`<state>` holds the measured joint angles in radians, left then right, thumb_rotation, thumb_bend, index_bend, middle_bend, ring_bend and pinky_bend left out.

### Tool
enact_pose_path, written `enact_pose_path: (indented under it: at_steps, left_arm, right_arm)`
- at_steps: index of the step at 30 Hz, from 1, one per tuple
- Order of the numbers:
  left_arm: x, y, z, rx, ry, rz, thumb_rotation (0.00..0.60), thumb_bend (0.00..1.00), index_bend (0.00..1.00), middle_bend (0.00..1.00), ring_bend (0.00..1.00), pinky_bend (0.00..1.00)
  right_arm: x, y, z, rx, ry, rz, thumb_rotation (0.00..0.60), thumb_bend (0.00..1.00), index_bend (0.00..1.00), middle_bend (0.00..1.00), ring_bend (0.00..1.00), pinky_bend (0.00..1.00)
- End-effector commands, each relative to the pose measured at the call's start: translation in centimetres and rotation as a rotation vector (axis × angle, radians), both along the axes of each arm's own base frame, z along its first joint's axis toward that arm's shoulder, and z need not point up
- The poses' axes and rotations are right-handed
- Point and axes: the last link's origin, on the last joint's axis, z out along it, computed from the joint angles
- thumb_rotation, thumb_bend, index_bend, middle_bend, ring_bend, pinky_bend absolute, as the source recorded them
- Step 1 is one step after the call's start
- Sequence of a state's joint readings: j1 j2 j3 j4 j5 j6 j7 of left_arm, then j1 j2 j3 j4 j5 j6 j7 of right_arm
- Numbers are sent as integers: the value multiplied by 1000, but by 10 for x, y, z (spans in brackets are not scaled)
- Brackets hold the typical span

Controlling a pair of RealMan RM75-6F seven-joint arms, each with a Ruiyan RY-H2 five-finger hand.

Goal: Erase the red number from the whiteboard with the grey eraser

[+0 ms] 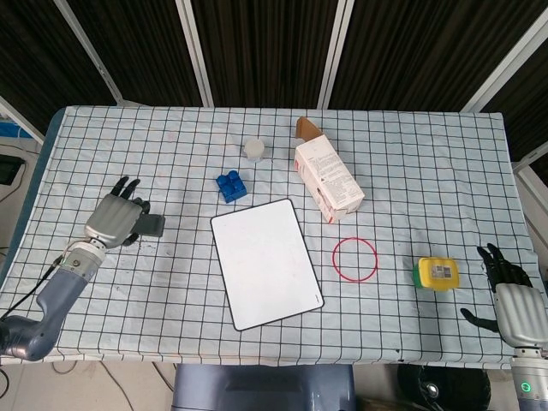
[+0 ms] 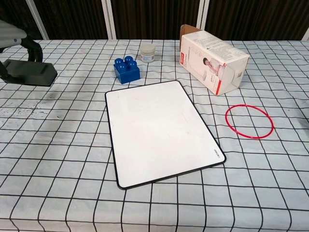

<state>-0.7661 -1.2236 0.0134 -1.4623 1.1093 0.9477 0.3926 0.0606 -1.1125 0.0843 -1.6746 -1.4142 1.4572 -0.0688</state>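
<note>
L hand (image 1: 116, 218) grips the grey eraser (image 2: 30, 73) at the far left of the table, well apart from the whiteboard (image 1: 265, 261); eraser's held up above the checked cloth (image 1: 411, 171). Board lies mid-table, surface white w/ only faint reddish smudges in the chest view. R hand (image 1: 514, 300) sits at the bottom-right edge, fingers apart, holding nothing. Blue brick (image 1: 229, 187) just beyond the board's top-left corner, small white jar (image 1: 253, 151) behind it. Carton (image 1: 328, 178) lies on its side near the board's top right; red ring (image 1: 354, 259) right of the board, yellow-green block (image 1: 437, 273) further right.
</note>
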Motion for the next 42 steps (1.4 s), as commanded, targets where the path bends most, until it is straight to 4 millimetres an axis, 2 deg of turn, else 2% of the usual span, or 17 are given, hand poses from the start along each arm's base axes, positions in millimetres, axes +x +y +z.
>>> enact_pose_path:
  at_steps: [1,11,14,16,19,21,24,31,35,42]
  left_arm:
    - [-27,4,-16,-33,-21,47,600,262,407,447,0,0]
    - [-38,13,-33,-61,-37,25,600,238,372,418,0,0]
    - [-39,11,-36,-77,-29,32,600,209,351,373,0,0]
    - [-40,10,-38,-90,-20,38,600,178,287,286,0,0]
    - [-40,8,-37,-100,5,48,600,126,140,163,0,0]
    - [-38,6,-34,-105,8,57,600,101,61,107,0,0]
    - [-31,3,-23,-94,-2,49,600,80,6,53,0,0]
    - [-9,-19,14,-21,-9,-12,600,76,0,44,0,0]
    - [-5,-43,38,54,0,5,600,77,0,45,0,0]
    - [-2,-88,66,141,-82,3,600,77,0,44,0,0]
  right_arm:
    - [0,0,0,0,1,-1,600,35,55,49,165,184]
    - [0,-1,0,0,0,-5,600,35,55,49,165,184]
    - [0,-1,0,0,-2,-6,600,35,55,49,165,184]
    - [0,0,0,1,-2,-6,600,35,55,50,165,184]
    - [-1,0,0,1,-3,-8,600,38,55,54,166,184]
    - [0,0,0,-1,-5,-8,600,38,55,56,166,184]
    - [0,-1,1,-2,-5,-7,600,38,55,56,166,184]
    - [0,-1,0,-1,-5,-7,600,38,55,56,166,184]
    - [0,-1,1,-3,-4,-5,600,38,55,56,166,184]
    - [0,-1,1,-7,-1,0,600,38,53,56,166,184]
